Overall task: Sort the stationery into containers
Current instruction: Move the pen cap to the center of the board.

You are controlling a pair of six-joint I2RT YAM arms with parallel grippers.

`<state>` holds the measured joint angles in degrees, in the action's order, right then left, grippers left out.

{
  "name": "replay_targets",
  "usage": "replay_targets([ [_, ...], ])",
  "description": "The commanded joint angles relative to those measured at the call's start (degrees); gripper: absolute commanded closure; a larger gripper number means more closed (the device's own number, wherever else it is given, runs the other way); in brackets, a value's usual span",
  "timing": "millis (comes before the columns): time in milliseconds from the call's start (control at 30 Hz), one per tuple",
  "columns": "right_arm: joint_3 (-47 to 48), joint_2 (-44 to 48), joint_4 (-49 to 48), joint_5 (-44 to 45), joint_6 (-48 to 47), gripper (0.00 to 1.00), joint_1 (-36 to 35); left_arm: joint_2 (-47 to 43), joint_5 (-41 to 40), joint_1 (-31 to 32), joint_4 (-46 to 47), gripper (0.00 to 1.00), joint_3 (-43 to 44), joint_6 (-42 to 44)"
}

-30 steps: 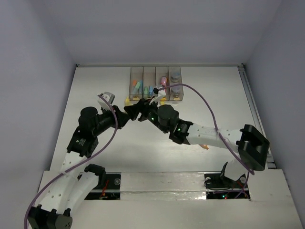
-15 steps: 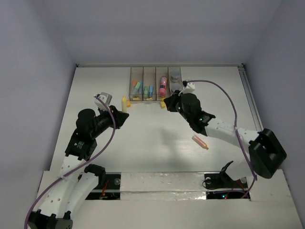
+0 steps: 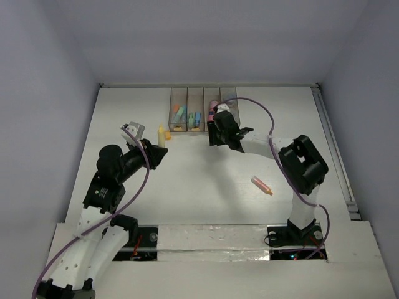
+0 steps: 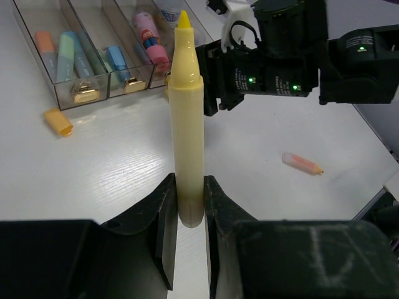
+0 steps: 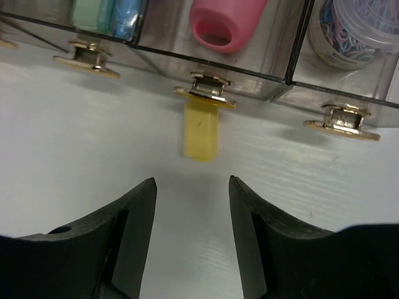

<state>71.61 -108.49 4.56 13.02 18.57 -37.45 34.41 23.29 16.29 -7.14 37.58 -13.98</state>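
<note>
My left gripper (image 4: 189,182) is shut on the base of an uncapped yellow marker (image 4: 187,118), which stands upright between the fingers. In the top view this gripper (image 3: 158,147) holds the marker (image 3: 161,134) left of the four joined clear bins (image 3: 179,93). My right gripper (image 5: 192,180) is open and empty, low over the table just in front of the bins (image 5: 293,56). A yellow cap (image 5: 200,134) lies ahead of it, under the third bin's gold handle. In the top view the right gripper (image 3: 212,133) is at the bins' front edge.
The bins hold orange, green and blue markers (image 4: 62,53), a pink marker (image 5: 224,18) and a round tub of coloured bands (image 5: 358,28). An orange cap (image 4: 58,121) lies left of the bins. A pink-orange marker (image 3: 262,185) lies on the table at right.
The two grippers were together in front of the bins and have parted. The right gripper went right to the third bin, and the yellow cap now lies loose on the table. The left drew back a little with the marker.
</note>
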Motion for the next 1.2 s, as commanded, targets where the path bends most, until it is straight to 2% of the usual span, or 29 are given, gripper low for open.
replay_targets([
  [0,3.70,-2.42,-0.86,1.05,-3.54,0.44,0.54,-0.05,1.23,-0.21,1.86,1.00,1.70,0.53],
  [400,9.95,-10.60,-1.83,3.33,-4.86,0.53,1.07,0.74,2.02,-0.21,2.21,1.00,1.97,0.71],
  [633,7.24,-9.39,-1.04,3.33,-2.40,0.79,1.07,0.39,1.94,-0.21,2.21,1.00,1.97,0.53],
  [700,4.08,-7.71,-0.43,2.46,-0.64,0.80,1.07,0.39,1.94,-0.21,2.30,1.00,1.97,0.62],
  [833,-2.24,-2.09,1.32,2.28,4.70,0.81,-1.30,0.48,2.29,-0.21,2.39,1.00,1.97,0.53],
  [1000,-8.85,3.27,3.43,2.80,8.67,0.80,-7.70,0.04,2.29,-0.21,2.39,1.00,1.88,0.53],
  [1100,-10.78,4.59,4.76,3.25,10.34,0.75,-9.91,-0.31,2.64,-0.21,2.30,1.00,1.70,0.53],
  [1167,-11.76,5.12,4.50,3.07,11.14,0.63,-9.92,-0.31,2.64,-0.21,2.39,1.00,1.79,0.44],
])
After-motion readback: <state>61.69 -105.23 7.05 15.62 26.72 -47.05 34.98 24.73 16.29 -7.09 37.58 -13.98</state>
